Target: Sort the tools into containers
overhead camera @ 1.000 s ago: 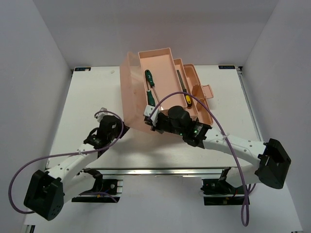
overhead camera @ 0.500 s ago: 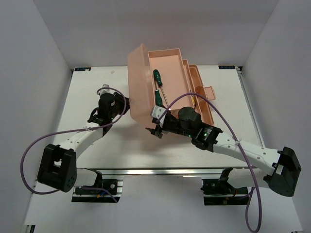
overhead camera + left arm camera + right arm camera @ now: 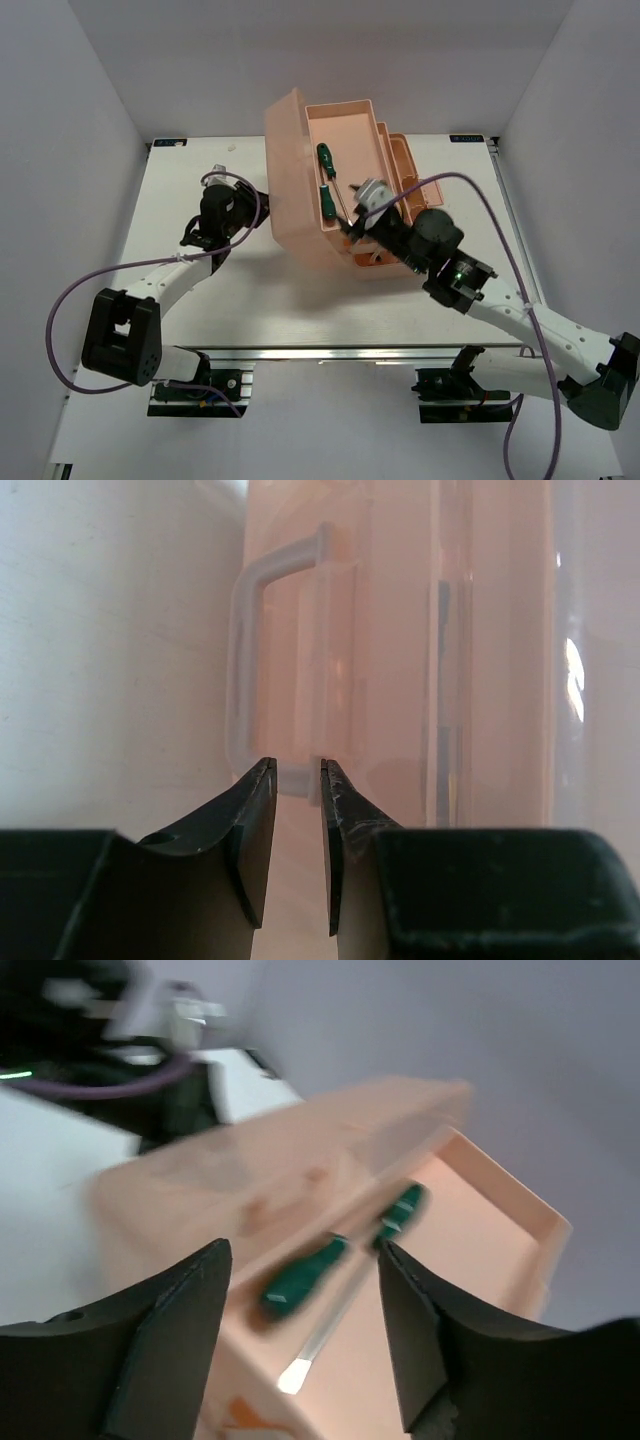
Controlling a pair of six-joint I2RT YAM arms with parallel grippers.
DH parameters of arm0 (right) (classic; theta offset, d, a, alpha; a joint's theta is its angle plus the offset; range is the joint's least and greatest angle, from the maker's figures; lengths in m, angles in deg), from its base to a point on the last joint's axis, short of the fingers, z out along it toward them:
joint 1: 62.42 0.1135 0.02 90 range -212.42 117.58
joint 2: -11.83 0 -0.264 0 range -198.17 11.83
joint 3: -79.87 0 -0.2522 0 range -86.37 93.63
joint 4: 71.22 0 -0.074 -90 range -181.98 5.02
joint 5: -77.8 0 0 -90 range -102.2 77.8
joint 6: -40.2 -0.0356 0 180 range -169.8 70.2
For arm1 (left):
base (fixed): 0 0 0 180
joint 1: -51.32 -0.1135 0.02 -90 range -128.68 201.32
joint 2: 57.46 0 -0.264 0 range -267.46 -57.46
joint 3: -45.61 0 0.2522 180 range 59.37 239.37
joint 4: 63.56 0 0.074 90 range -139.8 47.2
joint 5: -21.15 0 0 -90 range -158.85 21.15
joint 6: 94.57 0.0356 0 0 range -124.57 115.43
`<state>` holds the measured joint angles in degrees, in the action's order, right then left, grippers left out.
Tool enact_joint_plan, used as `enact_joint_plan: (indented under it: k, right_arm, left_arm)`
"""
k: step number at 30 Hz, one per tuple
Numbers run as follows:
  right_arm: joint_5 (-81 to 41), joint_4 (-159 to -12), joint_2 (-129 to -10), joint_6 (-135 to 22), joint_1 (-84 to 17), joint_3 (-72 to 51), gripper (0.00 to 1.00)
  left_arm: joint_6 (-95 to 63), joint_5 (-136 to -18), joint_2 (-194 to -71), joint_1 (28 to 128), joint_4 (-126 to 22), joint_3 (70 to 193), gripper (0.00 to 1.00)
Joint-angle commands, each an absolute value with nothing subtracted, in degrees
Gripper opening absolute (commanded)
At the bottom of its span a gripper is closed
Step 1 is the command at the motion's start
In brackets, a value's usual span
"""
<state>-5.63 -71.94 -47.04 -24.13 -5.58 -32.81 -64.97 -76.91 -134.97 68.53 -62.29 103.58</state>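
Note:
The salmon-pink toolbox (image 3: pixel 345 125) stands open at the table's middle back, its lid (image 3: pixel 283 170) raised upright on the left. Two green-handled screwdrivers (image 3: pixel 325 180) lie in its top tray; the right wrist view shows them blurred (image 3: pixel 305 1275). My right gripper (image 3: pixel 358 212) hovers over the trays, open and empty (image 3: pixel 303 1260). My left gripper (image 3: pixel 254 206) is at the lid's outer face, its jaws nearly shut (image 3: pixel 298 775) around the lower end of the translucent lid handle (image 3: pixel 240 670). No yellow-handled tool shows.
The stepped lower trays (image 3: pixel 405 165) and the latch tab (image 3: pixel 428 188) stick out to the toolbox's right. My right arm (image 3: pixel 500 305) crosses the table's front right. White walls enclose the table on three sides.
My right gripper has swung from the toolbox's front left edge up and right to above the trays. Earlier the lid rose more upright and the left gripper came to it.

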Motion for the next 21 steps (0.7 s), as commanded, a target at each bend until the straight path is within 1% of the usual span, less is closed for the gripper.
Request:
enact_joint_plan:
  k: [1,2,3,4,6,7,8,9,10,13,17,21]
  right_arm:
    - [0.9,-73.8,-46.5,-33.6,-16.3,-26.4,0.64]
    - [-0.8,-75.6,-46.5,-40.4,-20.3,-25.1,0.43]
    - [-2.2,-77.1,-46.7,-43.2,-23.7,-23.4,0.22]
    - [-1.2,-78.2,-46.8,-45.2,-29.4,-23.0,0.00]
    - [-0.7,-80.8,-47.1,-47.7,-34.6,-23.2,0.00]
    - [-1.6,-81.7,-47.2,-48.6,-40.8,-23.5,0.00]
    - [-3.0,-84.3,-47.5,-50.9,-44.3,-24.0,0.00]
    - [-6.2,-85.2,-48.5,-51.8,-47.4,-24.5,0.00]
    - [-8.1,-87.5,-49.4,-52.2,-53.0,-26.0,0.00]
    - [-14.3,-92.7,-54.6,-51.1,-60.6,-30.4,0.00]
    - [-18.8,-94.6,-62.7,-45.7,-63.4,-35.5,0.00]
    - [-29.4,-96.3,-72.1,-44.9,-63.3,-35.1,0.00]
  left_arm:
    - [-64.3,-80.5,-135.2,68.6,-65.7,108.0,0.35]
    - [-64.3,-81.0,-135.6,68.5,-66.1,109.3,0.35]
    - [-64.2,-81.4,-136.0,68.5,-66.2,110.0,0.35]
    - [-64.3,-82.7,-137.0,68.5,-66.6,110.7,0.34]
    - [-64.4,-84.1,-138.1,68.6,-67.3,113.0,0.33]
    - [-64.5,-85.7,-139.4,68.6,-67.6,113.9,0.32]
    - [-64.7,-86.6,-140.2,68.7,-68.0,114.6,0.32]
    - [-64.8,-87.5,-140.9,68.7,-68.2,116.5,0.31]
    - [-64.9,-88.3,-141.6,68.7,-68.3,117.4,0.31]
    - [-65.2,-91.0,-144.4,69.3,-69.0,120.5,0.31]
    - [-65.9,-95.6,-149.2,70.4,-70.6,124.5,0.31]
    - [-67.1,-102.3,-154.3,72.0,-71.7,128.1,0.33]
